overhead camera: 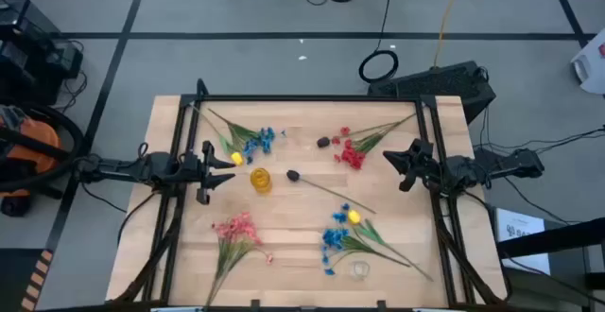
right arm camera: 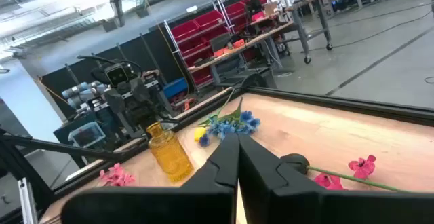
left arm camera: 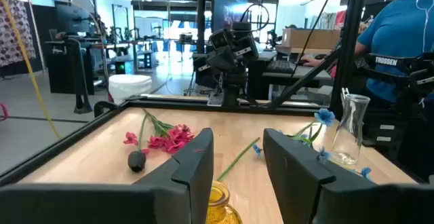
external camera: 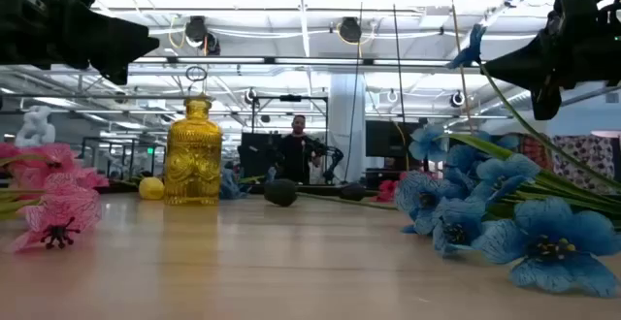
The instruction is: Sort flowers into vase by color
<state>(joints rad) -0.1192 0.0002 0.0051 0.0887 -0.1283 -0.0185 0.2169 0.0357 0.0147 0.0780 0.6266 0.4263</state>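
An amber glass vase (overhead camera: 261, 181) stands empty mid-table, pink, blue and red artificial flower sprays (overhead camera: 234, 231) scattered around it, none sorted. The left gripper (overhead camera: 219, 171) hovers beside it, fingers parted, empty; the right gripper (overhead camera: 397, 167) waits clenched, far across.

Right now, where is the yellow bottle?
In the high view the yellow bottle stands near the middle of the table, a bit left, just ahead of the left tool, with a dark bud to its right.
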